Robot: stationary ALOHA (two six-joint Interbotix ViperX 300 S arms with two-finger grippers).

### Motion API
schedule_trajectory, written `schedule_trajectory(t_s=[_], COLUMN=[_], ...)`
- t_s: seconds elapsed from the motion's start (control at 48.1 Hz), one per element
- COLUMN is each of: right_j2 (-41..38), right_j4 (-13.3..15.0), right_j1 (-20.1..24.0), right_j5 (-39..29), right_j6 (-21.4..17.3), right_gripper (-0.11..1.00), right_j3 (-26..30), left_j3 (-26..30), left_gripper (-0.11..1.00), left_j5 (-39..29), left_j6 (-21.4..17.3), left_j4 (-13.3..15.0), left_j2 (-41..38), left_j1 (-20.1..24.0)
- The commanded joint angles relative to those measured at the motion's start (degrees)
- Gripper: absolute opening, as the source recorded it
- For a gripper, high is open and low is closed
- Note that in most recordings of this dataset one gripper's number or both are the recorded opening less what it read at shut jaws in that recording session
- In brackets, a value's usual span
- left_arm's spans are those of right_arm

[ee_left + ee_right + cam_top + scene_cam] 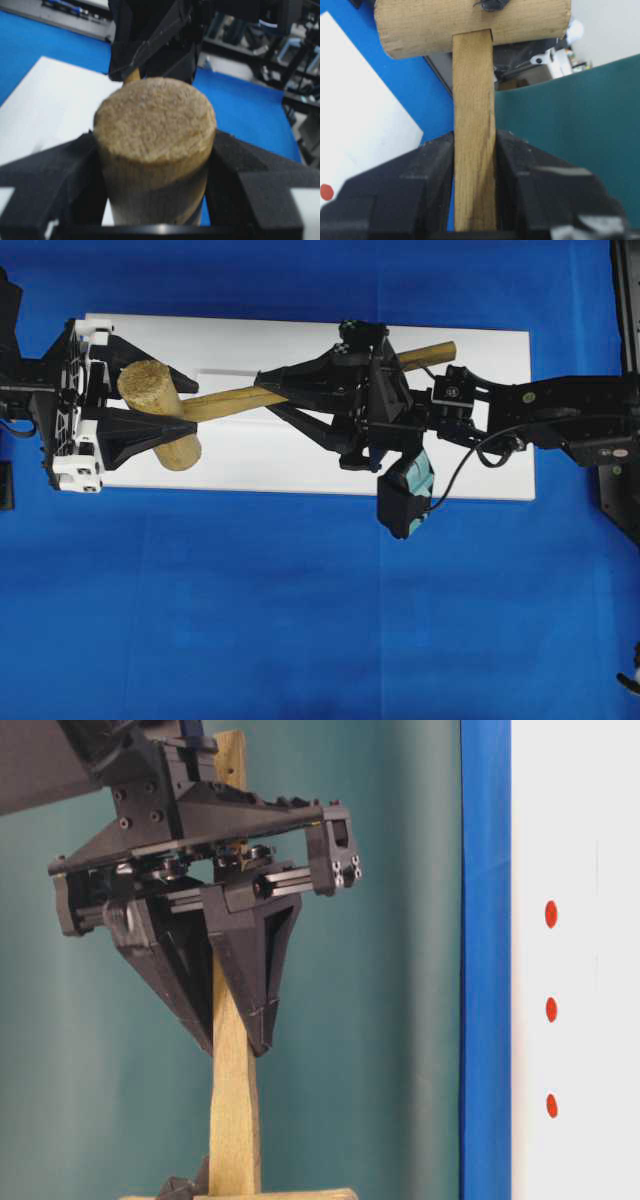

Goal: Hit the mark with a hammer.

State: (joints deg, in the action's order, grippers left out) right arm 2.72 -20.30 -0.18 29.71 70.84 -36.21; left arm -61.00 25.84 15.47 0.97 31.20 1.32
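Right claw (270, 388) is clamped on the hammer (215, 401) handle about midway along; in the right wrist view the fingers (427, 172) press both flat faces with no gap. The hammer is held above the white block (300, 455), handle running roughly along the block's length, head toward the block's left end, butt end poking out past the right wrist near the block's far edge.

Left claw (150, 405) is part open, its fingers (55, 170) flanking the hammer head. In the left wrist view both fingers sit tight against the head's sides, but I cannot tell whether they actually grip it or just touch. That view is blurred, and the head fills the middle of it.

The mark: hard to pin down. Table-level view shows three red dots (551, 1009) in a row on the white block, all looking nearly the same size, so I cannot tell which is the largest. The overhead view shows no dots; the arms and the hammer cover much of the block. Right wrist view catches one red dot (325, 192), cut off at the frame's left edge.

Blue tabletop (250, 610) surrounds the block on all sides. The right arm's base is cut off at the right edge of the overhead view.
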Motion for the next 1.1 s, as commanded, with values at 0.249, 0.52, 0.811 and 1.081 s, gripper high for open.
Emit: schedule_trajectory(t_s=[0.249,0.52,0.811,1.081], right_j2=[1.85,2.29,4.31,4.48], right_j4=[-0.18,-4.22,-20.3,-31.38], right_j1=[-0.35,-0.26,-0.7,-1.32], right_j5=[-3.25,-3.96,-14.85,-18.46], right_j6=[-0.35,-0.44,-1.93,-2.11], right_gripper=[0.18,0.92,0.98,0.98], right_j3=[2.81,2.72,4.13,5.01], left_j3=[-0.53,-0.7,-0.18,0.97], left_gripper=[0.44,0.44,0.44,0.44], left_j5=[0.18,-1.05,-2.99,-5.1], left_j6=[-0.53,-0.88,-9.58,-18.98], left_j4=[-0.18,-0.26,-0.35,-0.35], left_j2=[3.16,3.43,3.52,3.52], left_j1=[-0.09,-0.09,0.0,-1.05])
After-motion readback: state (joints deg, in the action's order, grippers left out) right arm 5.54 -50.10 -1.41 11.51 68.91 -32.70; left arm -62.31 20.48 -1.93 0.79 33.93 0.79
